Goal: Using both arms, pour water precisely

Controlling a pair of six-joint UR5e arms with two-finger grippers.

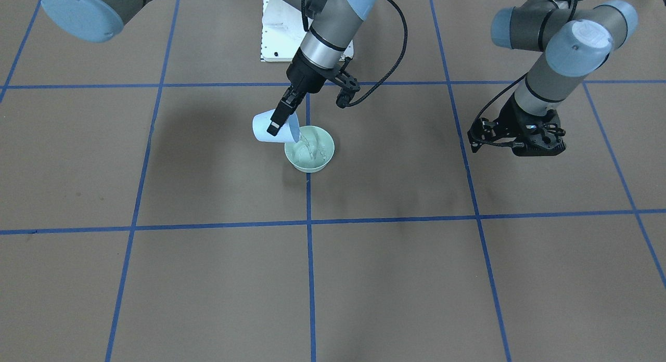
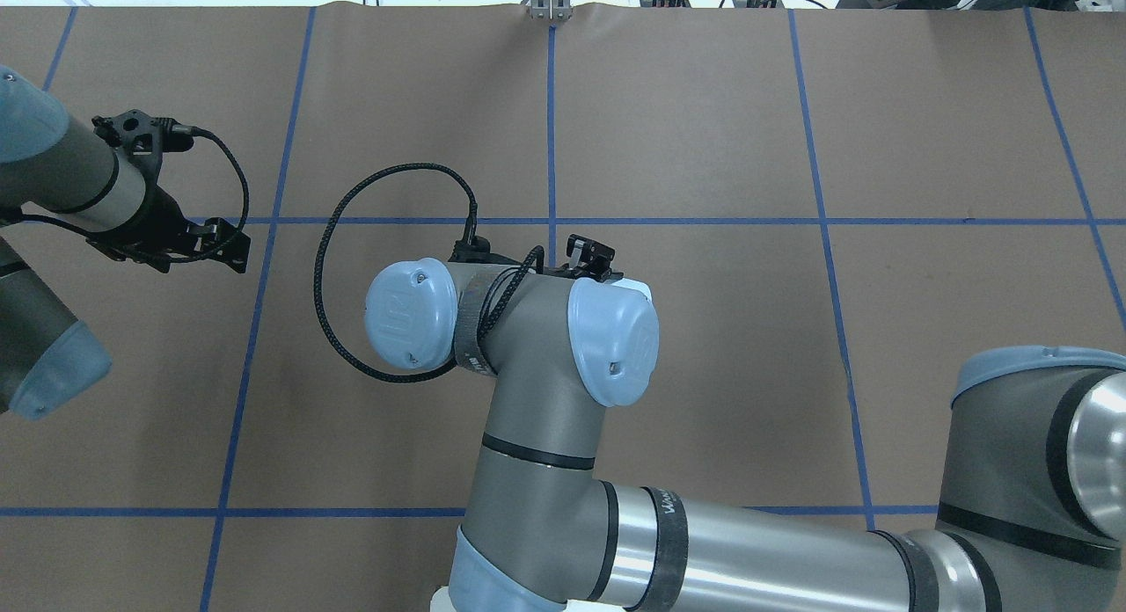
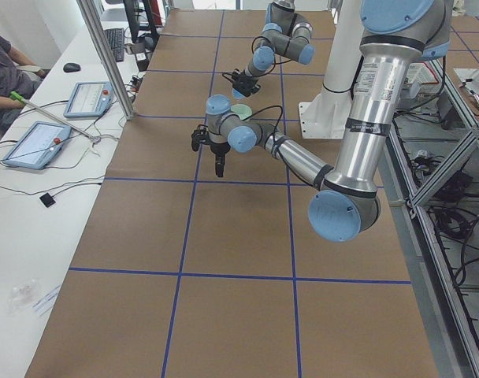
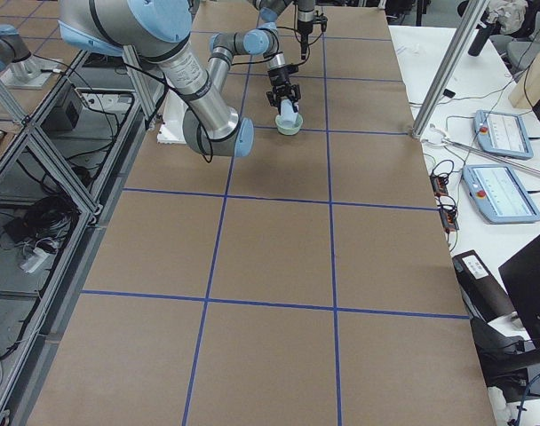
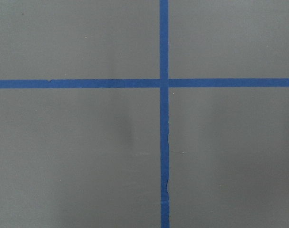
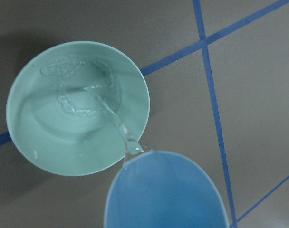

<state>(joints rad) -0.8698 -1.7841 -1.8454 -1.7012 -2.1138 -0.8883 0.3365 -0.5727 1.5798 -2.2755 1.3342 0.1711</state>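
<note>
My right gripper (image 1: 276, 124) is shut on a light-blue cup (image 1: 264, 129) and holds it tilted over a mint-green bowl (image 1: 308, 167) near the table's centre. A thin stream of clear water (image 1: 307, 143) runs from the cup's lip into the bowl. In the right wrist view the stream (image 6: 111, 118) falls from the cup (image 6: 168, 194) and ripples in the bowl (image 6: 35, 142). My left gripper (image 1: 536, 146) hangs empty above bare table, well off to the side of the bowl. Its jaws stand wide open. The left wrist view shows only brown table and blue tape.
The brown table carries a grid of blue tape lines (image 1: 308, 247). The white pedestal base (image 1: 281, 34) stands behind the bowl. Beyond the table's far edge stand operator tablets (image 3: 35, 142) and a metal post (image 3: 105, 55).
</note>
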